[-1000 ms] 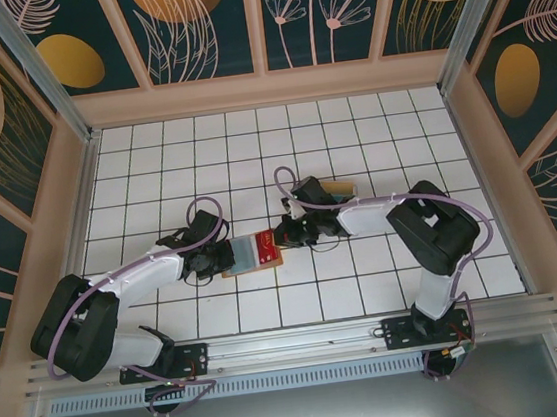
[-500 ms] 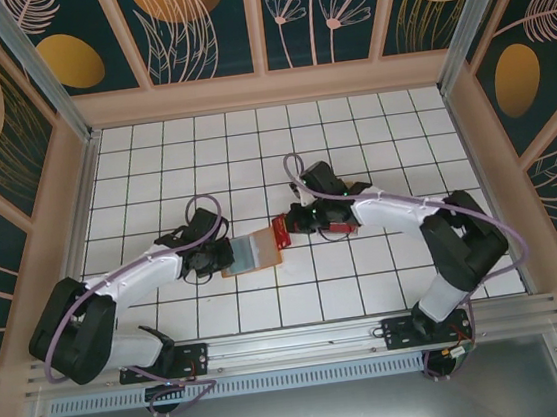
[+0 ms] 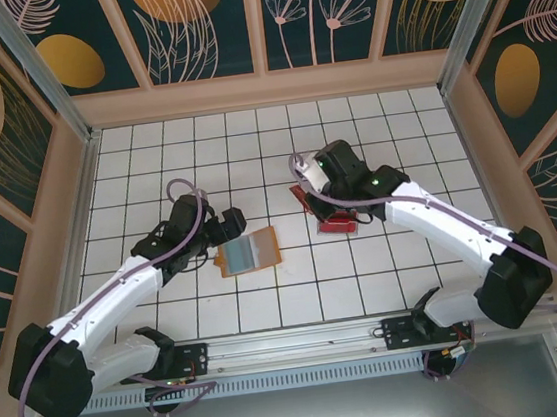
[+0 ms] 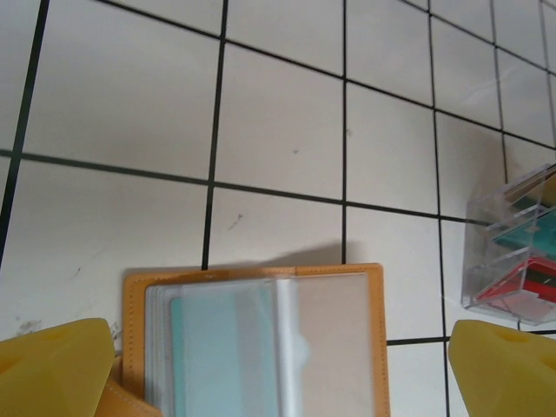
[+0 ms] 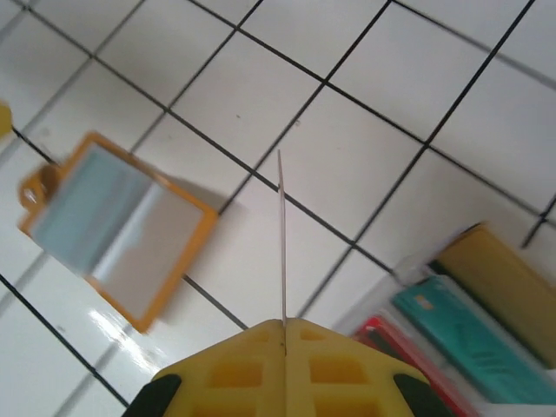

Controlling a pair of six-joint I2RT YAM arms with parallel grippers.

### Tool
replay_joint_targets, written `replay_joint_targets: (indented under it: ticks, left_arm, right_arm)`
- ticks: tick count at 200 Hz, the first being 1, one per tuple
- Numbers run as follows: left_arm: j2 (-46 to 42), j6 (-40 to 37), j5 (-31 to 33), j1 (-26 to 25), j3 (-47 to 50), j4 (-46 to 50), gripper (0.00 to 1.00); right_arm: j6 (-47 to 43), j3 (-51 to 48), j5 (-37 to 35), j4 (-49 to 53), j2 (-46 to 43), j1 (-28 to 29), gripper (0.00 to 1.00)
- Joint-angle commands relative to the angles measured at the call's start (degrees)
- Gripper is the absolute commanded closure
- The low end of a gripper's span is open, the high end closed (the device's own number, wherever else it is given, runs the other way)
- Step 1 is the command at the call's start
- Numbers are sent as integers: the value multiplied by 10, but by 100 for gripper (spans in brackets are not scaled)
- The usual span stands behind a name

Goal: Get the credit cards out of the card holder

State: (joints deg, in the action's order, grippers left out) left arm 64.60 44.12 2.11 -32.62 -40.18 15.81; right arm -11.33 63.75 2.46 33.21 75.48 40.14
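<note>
We see the card holder [image 3: 247,251] lying open and flat on the white tiled table [image 3: 153,162], near the middle and a little to the left. Its orange-brown border frames the clear sleeves inside. In the left wrist view the card holder [image 4: 261,339] has a teal card [image 4: 221,356] behind the left sleeve, while the right sleeve looks pale and we cannot tell what it contains. In the right wrist view the card holder [image 5: 117,226] lies to the left with a small tab [image 5: 35,193] at its corner.

Just left of it and slightly farther back is the left gripper [image 3: 220,225]. In its own camera the left gripper [image 4: 278,369] has its yellow fingertips [image 4: 52,369] spread wide, clasping nothing.

To the right, the right gripper [image 3: 309,189] is above the table, closed on a red credit card [image 3: 302,202]. From its wrist, the right gripper [image 5: 284,323] pinches that credit card [image 5: 281,234], seen edge-on as a thin line.

Just right of it, and right of the holder, is a clear plastic tray [image 3: 339,224] of coloured strips. Both wrist views show the tray [image 5: 460,334] [image 4: 517,252].
</note>
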Motion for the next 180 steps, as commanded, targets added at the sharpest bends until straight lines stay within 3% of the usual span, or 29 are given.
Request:
replay_joint_targets:
  ticks: [1, 45, 86, 180]
  left_arm:
    - [-16, -21, 14, 2, -6, -26, 1]
    - [-26, -26, 21, 2, 1, -31, 1]
    - [-30, -26, 29, 2, 4, -27, 1]
    - [-33, -23, 45, 2, 12, -14, 1]
  right_arm:
    - [-172, -14, -83, 49, -33, 14, 100]
    - [-294, -38, -161, 85, -13, 15, 100]
    - [-358, -83, -189, 43, -10, 20, 100]
    - [-367, -127, -160, 7, 12, 20, 100]
